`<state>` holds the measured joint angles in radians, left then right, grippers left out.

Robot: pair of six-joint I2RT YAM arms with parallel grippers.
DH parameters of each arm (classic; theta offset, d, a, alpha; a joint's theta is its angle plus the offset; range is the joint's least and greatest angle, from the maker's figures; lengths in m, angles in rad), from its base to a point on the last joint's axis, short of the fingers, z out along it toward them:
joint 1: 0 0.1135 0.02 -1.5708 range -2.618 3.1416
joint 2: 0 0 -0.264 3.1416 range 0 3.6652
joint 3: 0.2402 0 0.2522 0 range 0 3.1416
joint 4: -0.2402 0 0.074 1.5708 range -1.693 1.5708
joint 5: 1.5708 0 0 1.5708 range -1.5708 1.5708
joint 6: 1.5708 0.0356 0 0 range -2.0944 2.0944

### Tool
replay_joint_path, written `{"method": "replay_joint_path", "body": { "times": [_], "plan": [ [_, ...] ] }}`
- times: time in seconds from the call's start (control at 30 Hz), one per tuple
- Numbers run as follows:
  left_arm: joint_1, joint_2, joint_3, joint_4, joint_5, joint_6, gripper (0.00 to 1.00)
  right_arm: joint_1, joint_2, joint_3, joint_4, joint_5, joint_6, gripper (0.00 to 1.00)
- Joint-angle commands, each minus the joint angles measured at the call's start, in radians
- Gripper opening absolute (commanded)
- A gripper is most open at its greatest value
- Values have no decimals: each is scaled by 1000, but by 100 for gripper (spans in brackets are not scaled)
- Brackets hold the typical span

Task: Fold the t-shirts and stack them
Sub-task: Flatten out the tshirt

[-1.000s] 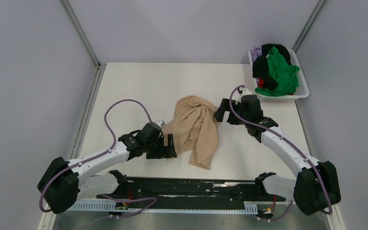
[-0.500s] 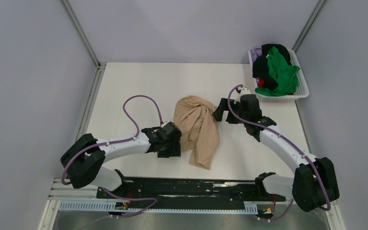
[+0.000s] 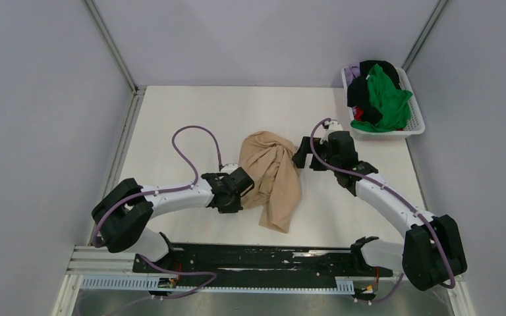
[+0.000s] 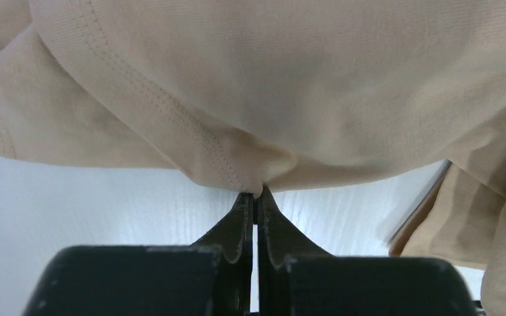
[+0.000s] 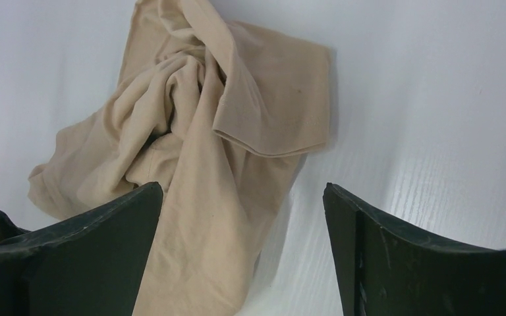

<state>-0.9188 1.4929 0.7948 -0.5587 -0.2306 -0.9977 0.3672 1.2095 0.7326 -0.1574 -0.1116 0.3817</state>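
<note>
A crumpled tan-beige t-shirt [image 3: 273,174] lies in the middle of the white table [image 3: 191,118]. My left gripper [image 3: 242,187] sits at its left edge. In the left wrist view the fingers meet at their tips [image 4: 255,195] and pinch a stitched hem fold of the tan t-shirt [image 4: 270,85]. My right gripper [image 3: 301,155] stands open at the shirt's upper right side. Its wide-apart jaws [image 5: 240,191] frame the tan t-shirt [image 5: 237,125] without touching it. More t-shirts, green [image 3: 385,99], black [image 3: 371,68], red [image 3: 359,114] and pale purple [image 3: 352,71], lie heaped in a basket.
The white latticed basket [image 3: 416,127] stands at the table's far right corner. Grey walls close in the table on three sides. A black rail with the arm bases [image 3: 263,260] runs along the near edge.
My left arm swung in toward the tan t-shirt's left edge, and its gripper went from open to shut on the hem. The right gripper barely moved.
</note>
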Motion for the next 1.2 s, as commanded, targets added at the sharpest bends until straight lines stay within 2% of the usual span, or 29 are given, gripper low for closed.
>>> {"method": "replay_joint_path", "body": {
  "times": [0.0, 0.13, 0.23, 0.33, 0.4, 0.5, 0.57, 0.63, 0.7, 0.83, 0.93, 1.1, 1.13, 1.17],
  "plan": [
    [0, -50, -11, -59, -110, 0, 0, 48, 17, 14, 53, 29, -57, 91],
    [-1, -156, -51, -39, -141, 28, 0, 84, 77, 48, 78, 70, -67, 85],
    [1, -228, -72, -21, -153, 61, 0, 87, 142, 73, 113, 146, -39, 74],
    [1, -266, -71, -22, -183, 77, 0, 88, 212, 99, 173, 89, -23, 60],
    [0, -298, -72, -17, -198, 85, 0, 92, 258, 121, 184, 102, -14, 58],
    [0, -323, -75, -9, -214, 96, 0, 97, 311, 151, 187, 210, 0, 58],
    [1, -340, -76, -6, -225, 100, 0, 97, 340, 167, 202, 261, 1, 54],
    [1, -351, -75, -1, -237, 107, 0, 97, 364, 181, 219, 284, -1, 45],
    [0, -359, -71, -6, -262, 113, 0, 97, 381, 195, 227, 292, -5, 26],
    [0, -363, -41, -56, -347, 106, 0, 98, 367, 219, 202, 326, -33, 0],
    [2, -370, 17, -137, -467, 109, 0, 96, 305, 225, 178, 410, -59, 0],
    [28, -399, 236, -329, -716, 125, 0, 95, 145, 274, 107, 538, -156, 0],
    [45, -426, 323, -331, -828, 224, 0, 93, 64, 312, 84, 555, -208, 0],
    [48, -450, 381, -316, -853, 258, 0, 93, 26, 328, 76, 551, -229, 0]
  ]
}}
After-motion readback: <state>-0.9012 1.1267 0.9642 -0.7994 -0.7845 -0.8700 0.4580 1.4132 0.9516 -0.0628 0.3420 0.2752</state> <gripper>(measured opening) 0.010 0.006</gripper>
